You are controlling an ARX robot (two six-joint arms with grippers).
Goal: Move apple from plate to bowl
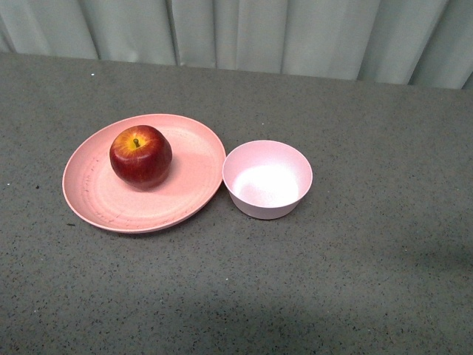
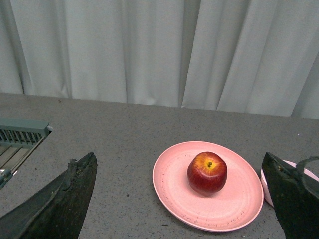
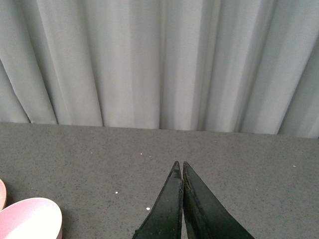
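The dark-red apple sits upright on the salmon-pink plate, left of centre on the grey table. The pale pink bowl stands empty just right of the plate, nearly touching its rim. Neither arm shows in the front view. In the left wrist view my left gripper is open wide, its dark fingers spread either side of the apple and plate, still short of them. In the right wrist view my right gripper is shut and empty over bare table, the bowl's rim off to one side.
A grey-white curtain hangs along the table's far edge. A grey slatted rack shows at the edge of the left wrist view. A sliver of the bowl shows behind the left gripper's other finger.
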